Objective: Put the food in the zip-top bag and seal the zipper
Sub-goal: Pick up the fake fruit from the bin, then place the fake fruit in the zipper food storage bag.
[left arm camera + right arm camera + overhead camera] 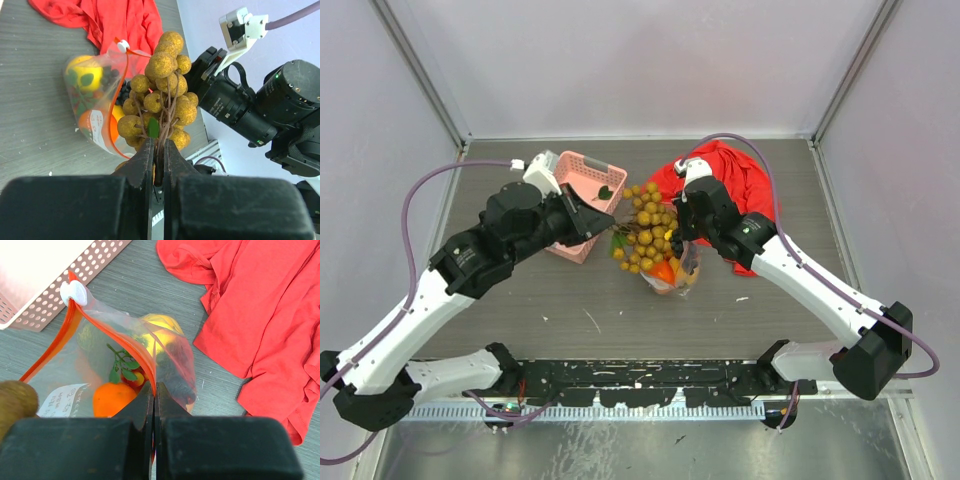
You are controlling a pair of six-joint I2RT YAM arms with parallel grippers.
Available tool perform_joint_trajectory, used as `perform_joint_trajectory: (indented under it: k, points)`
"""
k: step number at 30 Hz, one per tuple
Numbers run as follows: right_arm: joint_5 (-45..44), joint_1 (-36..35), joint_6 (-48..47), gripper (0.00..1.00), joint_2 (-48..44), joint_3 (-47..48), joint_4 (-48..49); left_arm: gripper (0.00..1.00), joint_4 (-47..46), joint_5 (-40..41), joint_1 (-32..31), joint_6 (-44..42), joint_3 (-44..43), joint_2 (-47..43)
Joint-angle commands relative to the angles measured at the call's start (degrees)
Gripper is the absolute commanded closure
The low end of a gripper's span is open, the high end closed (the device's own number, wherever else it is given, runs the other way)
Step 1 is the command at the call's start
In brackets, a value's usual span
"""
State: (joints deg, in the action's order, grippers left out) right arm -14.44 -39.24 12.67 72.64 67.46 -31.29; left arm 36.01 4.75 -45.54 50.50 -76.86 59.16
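One bunch of berries (162,95), small, round and rough-skinned on dark woody stems, is pinched by its stems between the left fingers (145,160) and held over the middle of the bench (520,300). One zip-top bag (175,367) of clear crinkly plastic stands just below. Its orange-red zipper (117,335), with one white slider (73,291), is clamped between the right fingers (145,407). One orange (112,397) and at least one smooth yellow fruit (157,327) are contained inside. One perforated pink basket (582,190) and one crumpled red cloth (740,180) are seen toward the far edge.
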Motion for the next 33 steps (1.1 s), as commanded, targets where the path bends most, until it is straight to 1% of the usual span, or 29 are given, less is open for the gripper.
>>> perform_joint_trajectory:
  k: [1, 8, 12, 19, 27, 29, 30, 33]
  points:
    - [-0.15, -0.01, 0.88, 0.99, -0.81, 1.54, 2.65, 1.00, -5.26, 1.95, -1.84, 1.78, 0.12, 0.23]
    - [-0.02, 0.07, 1.04, 0.99, -0.99, 1.35, 2.86, 1.00, -3.23, 2.82, -3.11, 2.70, 0.98, 2.53]
    - [0.06, 0.04, 1.05, 0.99, -1.16, 1.40, 2.83, 1.00, 0.14, 3.58, -3.16, 1.92, 0.10, 4.70]
    - [-0.11, -0.01, 0.96, 0.99, -1.62, 1.26, 2.83, 1.00, 3.04, 2.56, -3.45, 1.60, 0.29, 5.68]
    - [1.48, 0.02, 1.30, 0.99, -1.33, 1.74, 3.08, 1.00, 6.42, 2.74, -4.34, -0.24, -4.19, 9.28]
    - [1.46, -0.02, 1.55, 0.99, -1.33, 1.63, 3.46, 1.00, 6.27, 3.80, -4.40, 0.00, -5.07, 9.86]
    - [3.38, 0.03, 1.61, 0.99, -1.28, 1.49, 3.49, 1.00, 6.24, 4.53, -4.48, 0.10, -5.46, 10.08]
    - [4.50, 0.03, 1.81, 0.99, -1.19, 1.59, 3.43, 1.00, 6.59, 7.02, -4.56, 0.53, -7.16, 10.89]
